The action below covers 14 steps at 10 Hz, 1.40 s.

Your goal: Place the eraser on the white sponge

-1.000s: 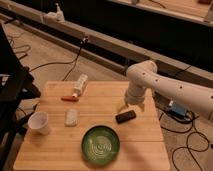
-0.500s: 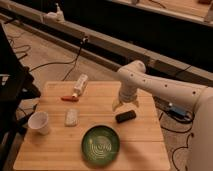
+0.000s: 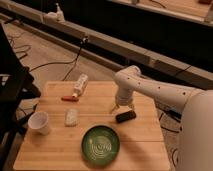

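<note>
We list one wooden counter (image 3: 55,150) bearing: eraser (image 3: 125,116), white sponge (image 3: 71,117), paper cup (image 3: 39,122), green plate (image 3: 101,144), red stick (image 3: 67,98), white bottle (image 3: 80,85) lying flat. Our pincer (image 3: 120,106) hangs over it, just above the eraser.

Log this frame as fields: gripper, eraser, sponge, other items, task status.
gripper: open, empty, close above the eraser
eraser: flat on the table, right of centre
white sponge: left of centre, beside the paper cup, nothing on it
other items: green plate, white bottle, red marker
task status: eraser not yet picked up
</note>
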Tool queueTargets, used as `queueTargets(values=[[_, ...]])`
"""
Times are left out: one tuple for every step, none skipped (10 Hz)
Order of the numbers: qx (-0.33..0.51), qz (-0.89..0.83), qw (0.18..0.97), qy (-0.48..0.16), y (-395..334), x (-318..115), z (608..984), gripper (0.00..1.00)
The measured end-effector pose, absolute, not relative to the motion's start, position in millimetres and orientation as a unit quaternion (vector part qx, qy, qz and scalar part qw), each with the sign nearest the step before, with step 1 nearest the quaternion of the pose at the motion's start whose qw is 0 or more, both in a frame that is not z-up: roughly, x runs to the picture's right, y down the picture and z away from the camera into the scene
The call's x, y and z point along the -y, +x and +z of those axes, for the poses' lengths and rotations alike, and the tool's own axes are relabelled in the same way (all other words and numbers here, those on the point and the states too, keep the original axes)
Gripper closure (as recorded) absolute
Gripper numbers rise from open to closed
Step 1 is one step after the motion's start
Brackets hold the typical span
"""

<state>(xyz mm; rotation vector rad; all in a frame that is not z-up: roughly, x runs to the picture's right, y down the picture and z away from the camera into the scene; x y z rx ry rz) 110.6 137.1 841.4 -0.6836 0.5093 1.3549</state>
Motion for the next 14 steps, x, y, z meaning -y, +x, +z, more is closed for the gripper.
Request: queueTargets(values=[[-0.236,0.608,0.692,-0.311,116,-143,848,0.2],[-0.244,0.607,0.691,-0.308,123,-146,853,0.2],[-0.252,0.605,0.692,-0.301,132,-146,857,0.2],[-0.258,0.604,0.694,-0.294,138,-145,859,0.2],[-0.267,0.603,0.696,-0.285,145,-145,862,0.2],[-0.272,0.602,0.697,-0.28,149,-145,864,0.2],[-0.275,0.602,0.695,-0.279,149,-146,866,0.2],[-0.276,0.604,0.693,-0.281,148,-147,868,0.2],[-0.276,0.606,0.69,-0.284,147,-150,870,0.2],[-0.277,0.607,0.688,-0.287,145,-152,871,0.2],[-0.278,0.608,0.685,-0.291,144,-155,873,0.2],[-0.278,0.609,0.682,-0.294,143,-158,874,0.2],[-0.278,0.61,0.68,-0.297,142,-160,875,0.2],[-0.279,0.611,0.678,-0.299,142,-163,875,0.2]])
